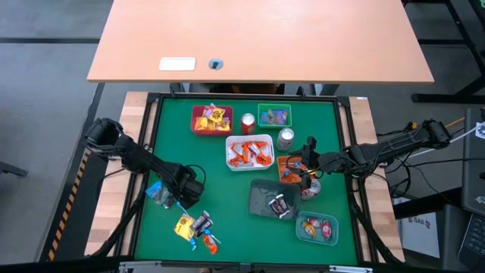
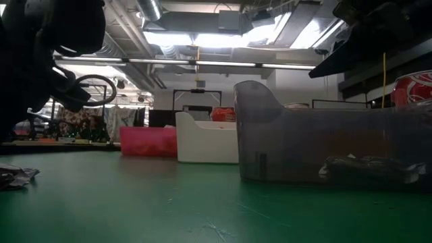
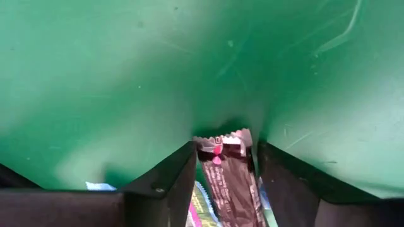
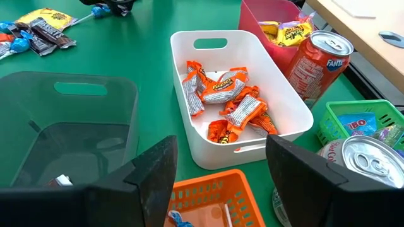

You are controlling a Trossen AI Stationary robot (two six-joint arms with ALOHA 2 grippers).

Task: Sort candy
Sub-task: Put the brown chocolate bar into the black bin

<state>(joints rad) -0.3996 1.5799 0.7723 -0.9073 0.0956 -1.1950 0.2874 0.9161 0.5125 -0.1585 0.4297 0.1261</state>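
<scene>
Left gripper (image 1: pixel 173 199) low over the green mat (image 1: pixel 227 212) at the table's left; its fingers mostly hidden under the wrist from above; left wrist view shows them closing on a dark-wrapped candy (image 3: pixel 226 180), wrapper print too small to read. Right gripper (image 4: pixel 218 173) hovers over the orange tray (image 1: pixel 292 168), fingers spread wide, nothing between them; tray contents partly covered by the arm.

Trays counted, six: red (image 1: pixel 210 120), green (image 1: pixel 273 116), white (image 1: pixel 249 152), orange, grey (image 1: pixel 273 199), and one teal (image 1: pixel 317 227); each holds candy. Cans, three seen: orange one (image 1: pixel 248 123), one silver (image 1: pixel 286 139), one red, the third half hidden by the right arm. Loose candy pile (image 1: pixel 195 227) lies near the front left; count unclear, pieces overlap. Low view: grey tray cut off at right.
</scene>
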